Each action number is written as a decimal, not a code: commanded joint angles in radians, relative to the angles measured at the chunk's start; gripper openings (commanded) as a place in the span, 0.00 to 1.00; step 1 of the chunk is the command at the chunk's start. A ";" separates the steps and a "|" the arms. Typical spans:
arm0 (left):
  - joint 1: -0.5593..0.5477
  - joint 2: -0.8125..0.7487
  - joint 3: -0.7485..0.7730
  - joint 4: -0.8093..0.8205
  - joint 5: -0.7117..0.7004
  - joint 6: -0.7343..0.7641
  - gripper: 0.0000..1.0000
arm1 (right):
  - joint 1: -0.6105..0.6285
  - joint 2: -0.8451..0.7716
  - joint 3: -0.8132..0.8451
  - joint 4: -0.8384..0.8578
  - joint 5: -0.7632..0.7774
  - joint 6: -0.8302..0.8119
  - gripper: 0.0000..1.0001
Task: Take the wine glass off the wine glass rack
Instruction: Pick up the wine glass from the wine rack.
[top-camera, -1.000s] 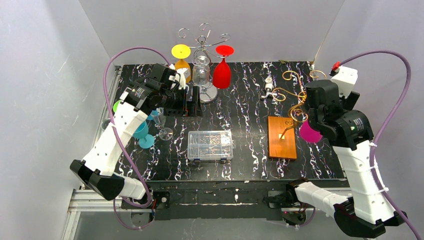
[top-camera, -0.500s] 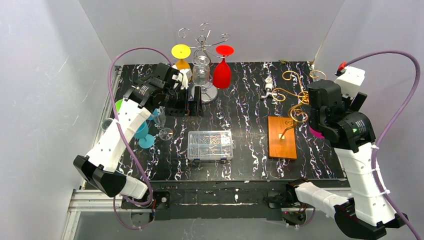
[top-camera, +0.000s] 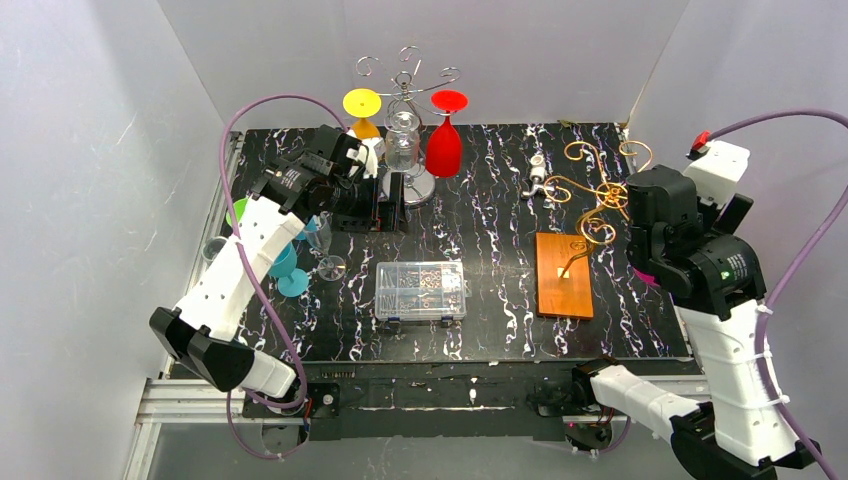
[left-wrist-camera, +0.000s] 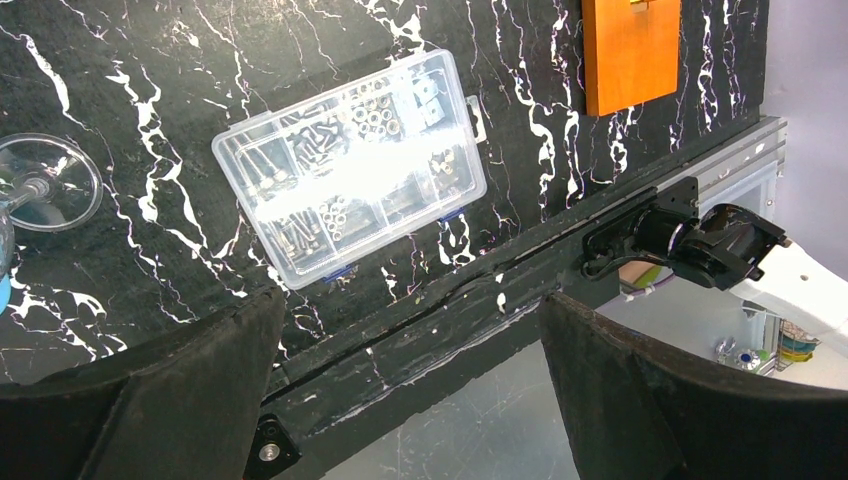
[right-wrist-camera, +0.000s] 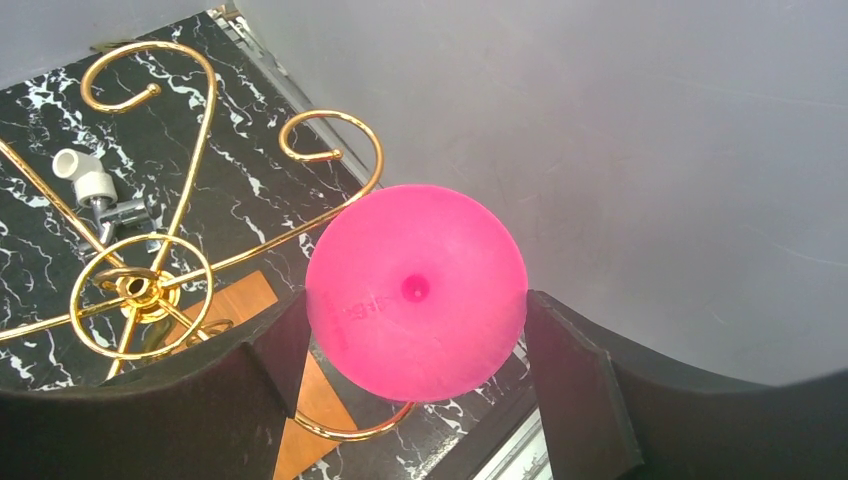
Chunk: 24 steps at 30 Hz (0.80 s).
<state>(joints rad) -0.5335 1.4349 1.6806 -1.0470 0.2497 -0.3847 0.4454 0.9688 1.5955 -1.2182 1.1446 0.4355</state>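
A gold wire rack (top-camera: 592, 198) stands at the right on a wooden board (top-camera: 563, 275). My right gripper (right-wrist-camera: 415, 300) is shut on a pink wine glass (right-wrist-camera: 415, 290), whose round foot fills the gap between the fingers. The glass is just right of the rack's gold loops (right-wrist-camera: 190, 220), with one gold hook under its lower edge. In the top view only a pink sliver (top-camera: 640, 272) shows under the right arm. My left gripper (left-wrist-camera: 410, 300) is open and empty; in the top view (top-camera: 370, 212) it hangs near a silver rack (top-camera: 405, 80).
The silver rack holds a yellow glass (top-camera: 362, 110), a clear glass (top-camera: 403, 135) and a red glass (top-camera: 445, 140). A clear glass (top-camera: 325, 250) and a teal glass (top-camera: 285, 270) are at the left. A clear parts box (top-camera: 420, 290) sits mid-table. The right wall is close.
My right arm has moved to the right, away from the gold rack, carrying the pink glass. My left arm has stayed nearly still.
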 joint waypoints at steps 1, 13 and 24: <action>-0.005 -0.002 0.036 -0.010 0.020 0.010 0.98 | -0.002 -0.018 0.046 -0.023 0.046 0.001 0.60; -0.006 0.002 0.040 -0.009 0.023 0.005 0.98 | -0.002 -0.037 0.080 -0.097 -0.008 0.014 0.59; -0.016 -0.005 0.032 -0.007 0.023 -0.007 0.98 | -0.002 -0.037 0.144 -0.142 -0.107 -0.006 0.59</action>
<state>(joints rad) -0.5404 1.4364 1.6840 -1.0473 0.2554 -0.3866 0.4454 0.9348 1.6840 -1.3453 1.0679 0.4389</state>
